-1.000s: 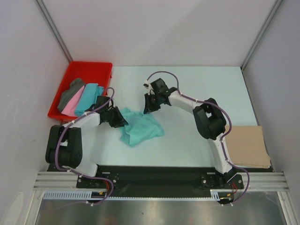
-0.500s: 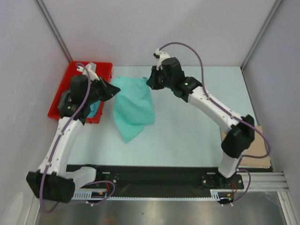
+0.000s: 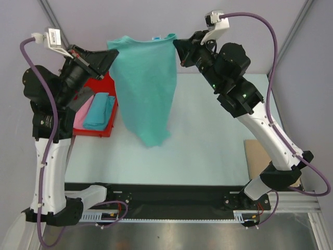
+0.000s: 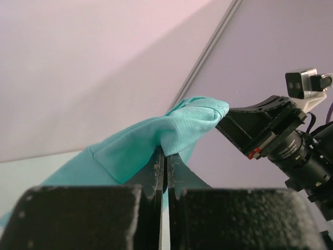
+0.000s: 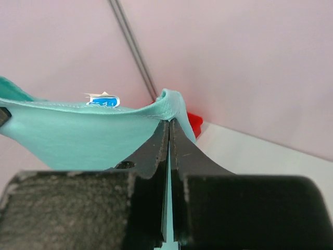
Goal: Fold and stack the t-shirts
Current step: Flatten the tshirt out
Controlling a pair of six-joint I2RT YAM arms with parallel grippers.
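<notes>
Plain pale grey back wall (image 3: 156,21), left wall (image 3: 13,156) and right wall (image 3: 317,104), thin metal corner posts (image 3: 296,26), evenly lit pale table top (image 3: 208,140), black base plate (image 3: 177,200), aluminium rail (image 3: 182,221), brushed metal surface (image 3: 171,237) nearest.

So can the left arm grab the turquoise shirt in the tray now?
Probably not yet: the left end effector is shut on the mint green shirt, raised high. The turquoise shirt lies uncovered in the red tray below it.
</notes>
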